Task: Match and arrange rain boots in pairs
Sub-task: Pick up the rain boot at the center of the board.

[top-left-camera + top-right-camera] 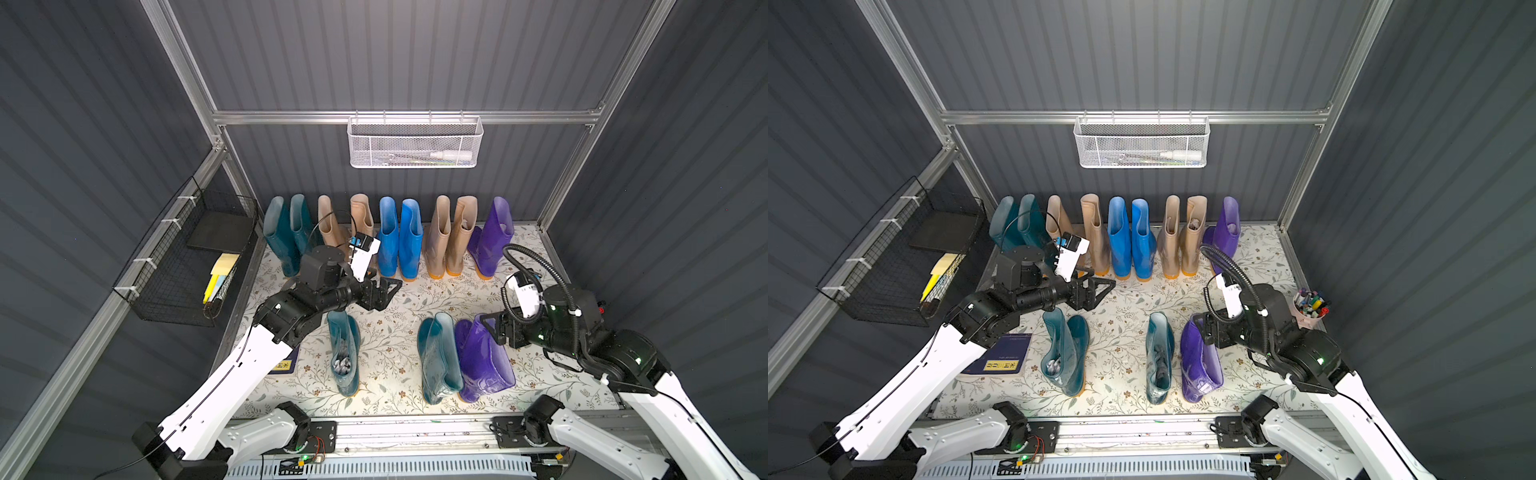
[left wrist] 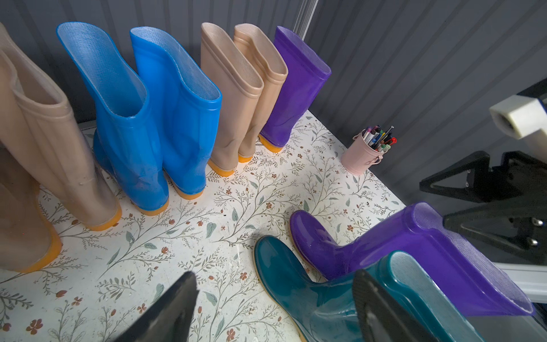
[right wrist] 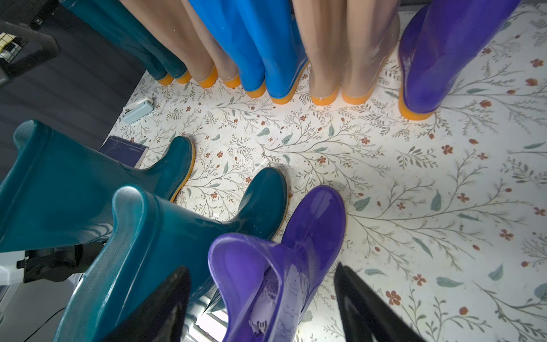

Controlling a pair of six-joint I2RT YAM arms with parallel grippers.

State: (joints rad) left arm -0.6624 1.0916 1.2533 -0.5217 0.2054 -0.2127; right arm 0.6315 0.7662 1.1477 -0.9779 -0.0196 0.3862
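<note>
Rain boots (image 1: pixel 388 245) are mostly paired along the back of the desk (image 1: pixel 540 374), and we're on the loose purple boot (image 1: pixel 482 361) up front: right end effector (image 3: pixel 260 269) open around its cuff, left end effector (image 1: pixel 386 293) open and empty, so next we'd squeeze and carry it beside its twin (image 1: pixel 492 237).

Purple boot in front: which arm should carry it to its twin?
Right. The right tool is open astride the front purple boot, and the back purple boot stands on that side. The left tool hovers farther off.
</note>
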